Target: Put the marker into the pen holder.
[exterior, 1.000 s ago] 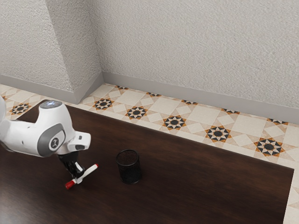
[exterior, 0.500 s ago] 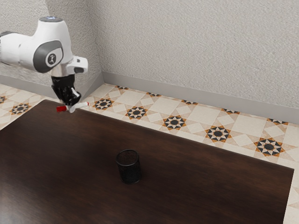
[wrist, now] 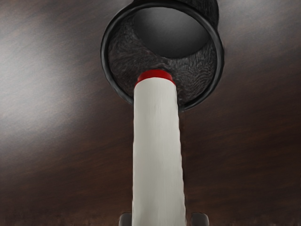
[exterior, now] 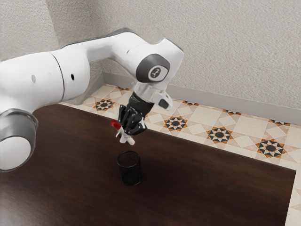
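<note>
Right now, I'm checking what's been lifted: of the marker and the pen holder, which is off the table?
The marker, white with red, held in the gripper; the black pen holder stands upright on the table.

And here's the surface (exterior: 211,188), dark brown wood with the grain running through it, a pale sheen gleaming across one patch, and there on it stands the black pen holder (exterior: 129,170), upright, round-rimmed, its open mouth facing up!
</note>
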Robot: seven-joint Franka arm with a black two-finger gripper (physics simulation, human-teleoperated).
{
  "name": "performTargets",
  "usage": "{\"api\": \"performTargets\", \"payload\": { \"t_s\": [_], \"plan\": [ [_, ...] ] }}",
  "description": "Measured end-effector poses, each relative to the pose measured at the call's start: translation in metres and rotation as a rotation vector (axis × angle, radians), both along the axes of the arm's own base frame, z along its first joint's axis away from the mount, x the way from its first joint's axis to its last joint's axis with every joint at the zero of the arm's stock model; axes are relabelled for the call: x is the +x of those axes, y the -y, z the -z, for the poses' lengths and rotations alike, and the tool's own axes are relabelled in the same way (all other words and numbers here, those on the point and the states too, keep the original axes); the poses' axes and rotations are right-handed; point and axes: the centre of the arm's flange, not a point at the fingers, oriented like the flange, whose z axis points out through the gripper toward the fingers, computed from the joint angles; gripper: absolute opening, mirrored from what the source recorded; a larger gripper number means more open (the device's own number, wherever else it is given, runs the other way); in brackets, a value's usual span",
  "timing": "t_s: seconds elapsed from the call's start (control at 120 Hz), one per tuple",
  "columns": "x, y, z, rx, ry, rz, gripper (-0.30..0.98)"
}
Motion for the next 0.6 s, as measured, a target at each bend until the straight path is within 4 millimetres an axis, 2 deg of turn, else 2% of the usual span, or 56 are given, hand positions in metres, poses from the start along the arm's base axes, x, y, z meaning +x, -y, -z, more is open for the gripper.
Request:
{"api": "performTargets", "payload": {
  "t_s": [0.142,0.283,0.6],
  "plan": [
    [0.004,0.006,0.032,0.047,-0.079,-0.009,-0.09],
    [0.005,0.005,0.050,0.073,-0.124,-0.017,-0.09],
    [-0.003,-0.002,0.049,0.098,-0.167,-0.026,-0.08]
  ]
}}
